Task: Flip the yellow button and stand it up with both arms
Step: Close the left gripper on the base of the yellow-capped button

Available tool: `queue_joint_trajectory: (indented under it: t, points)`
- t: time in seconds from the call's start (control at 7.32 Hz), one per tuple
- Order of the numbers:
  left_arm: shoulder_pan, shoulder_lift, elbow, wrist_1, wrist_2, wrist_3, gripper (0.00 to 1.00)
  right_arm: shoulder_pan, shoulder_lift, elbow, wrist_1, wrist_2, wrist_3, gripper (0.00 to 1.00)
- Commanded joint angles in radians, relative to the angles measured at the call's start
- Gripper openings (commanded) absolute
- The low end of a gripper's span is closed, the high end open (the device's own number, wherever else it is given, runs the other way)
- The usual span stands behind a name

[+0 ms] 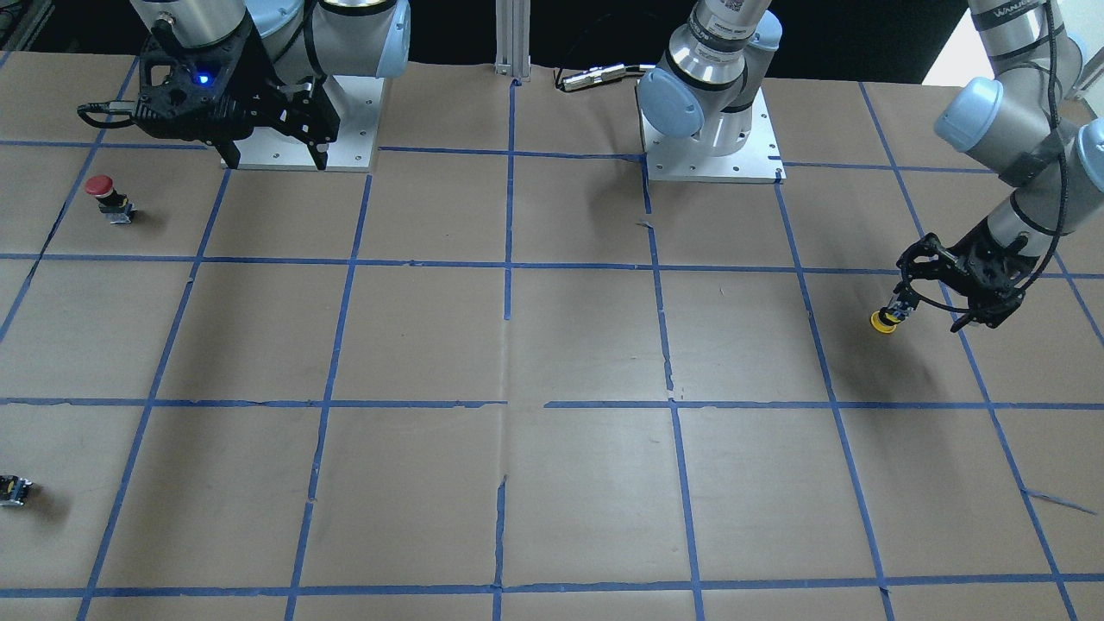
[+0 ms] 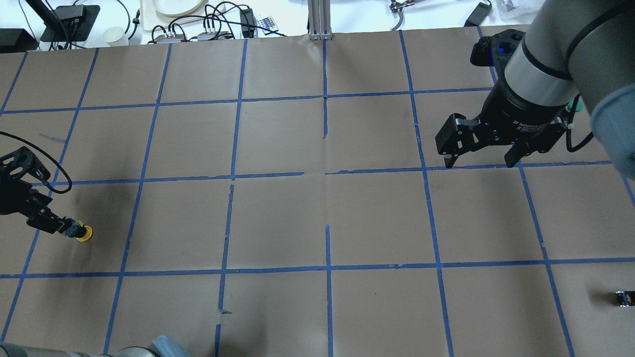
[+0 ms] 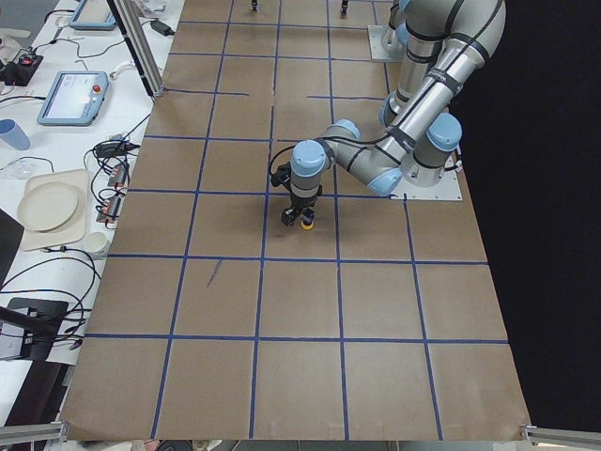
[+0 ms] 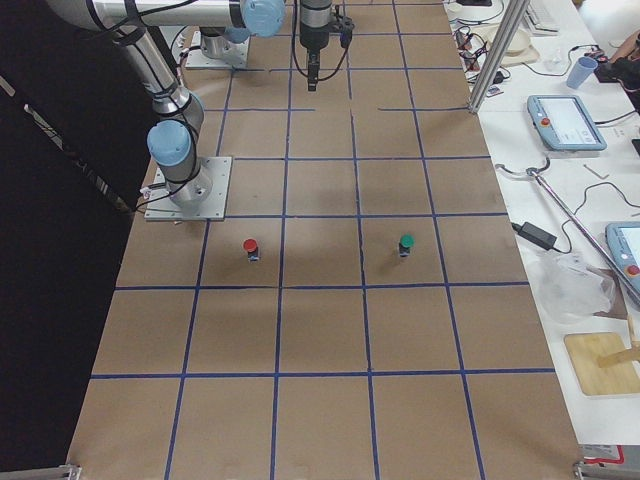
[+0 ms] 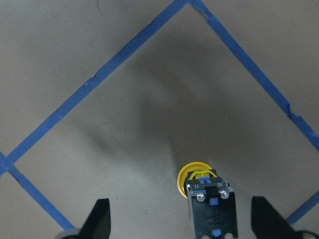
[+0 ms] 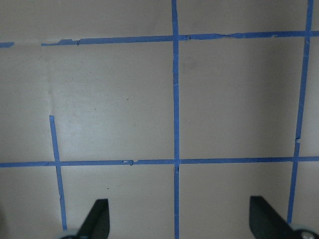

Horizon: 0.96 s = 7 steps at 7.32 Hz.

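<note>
Robotics lab, seen across a broad test counter [image 1: 586, 345].
Brown paper taped into a blue grid [image 1: 509, 216], two jointed arms [image 1: 1009, 112] bolted to metal base plates [image 1: 742, 159], teach pendants [image 3: 73, 97] and tangled cables [image 2: 218, 20] along white side benches [image 4: 560, 190].

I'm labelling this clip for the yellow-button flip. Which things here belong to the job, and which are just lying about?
Job: yellow button, left gripper, right gripper.
Lying about: red button, green button, small black block.

Left pincer [image 1: 930, 317] low, jaws spread; right pincer [image 2: 479, 161] raised, spread.
</note>
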State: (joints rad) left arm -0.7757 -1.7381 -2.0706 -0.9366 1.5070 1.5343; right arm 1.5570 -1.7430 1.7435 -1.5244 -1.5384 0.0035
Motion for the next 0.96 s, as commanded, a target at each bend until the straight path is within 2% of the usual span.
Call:
queue_joint_trajectory:
  t: [0.0,0.14,0.55,0.82]
  points:
    - [-0.002,0.003,-0.022,-0.007,0.015,-0.064,0.96,0.0,0.0,0.001,0.001,-0.003,0.001,1.0]
    - [-0.005,0.005,-0.031,-0.004,0.072,-0.08,0.95,0.0,0.0,0.001,0.001,-0.003,0.001,1.0]
    - [-0.011,0.002,-0.031,-0.005,0.082,-0.115,0.95,0.0,0.0,0.002,0.001,-0.003,0.0,1.0]
    - [-0.016,0.006,-0.031,-0.005,0.081,-0.12,0.87,0.0,0.002,0.001,-0.004,-0.002,0.003,1.0]
